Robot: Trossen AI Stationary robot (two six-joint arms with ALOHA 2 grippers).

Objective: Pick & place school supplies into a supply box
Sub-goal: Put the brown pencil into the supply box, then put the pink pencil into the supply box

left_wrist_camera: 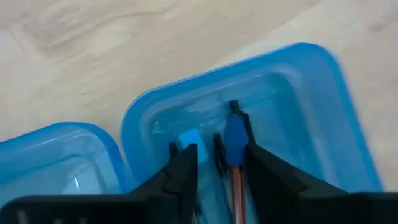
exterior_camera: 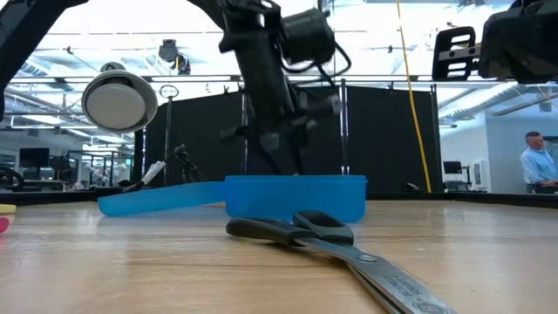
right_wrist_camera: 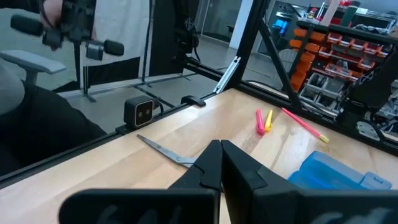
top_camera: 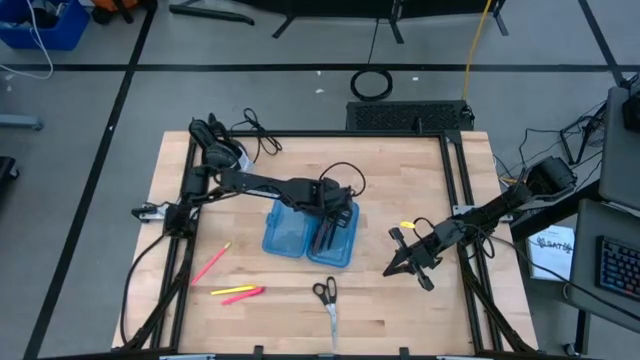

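While the scissors (top_camera: pixel 326 298) lie nearest on the bench (top_camera: pixel 400 310), the left pincer (left_wrist_camera: pixel 219 165), fingers apart, hangs over the supply box (top_camera: pixel 300 232), a pen (left_wrist_camera: pixel 235 140) between them; advisable: release fully, lift straight. Right pincer (right_wrist_camera: pixel 221 163): together, idle.

My left gripper (top_camera: pixel 338 222) hangs over the supply box's (top_camera: pixel 285 238) right half, blocking any entry from above there; its left half lies uncovered. The scissors (top_camera: pixel 326 300) lie just in front of the box, the pink and yellow pens (top_camera: pixel 238 293) near its front-left. Bare tabletop (top_camera: pixel 400 310) separates box and my right gripper (top_camera: pixel 398 262)
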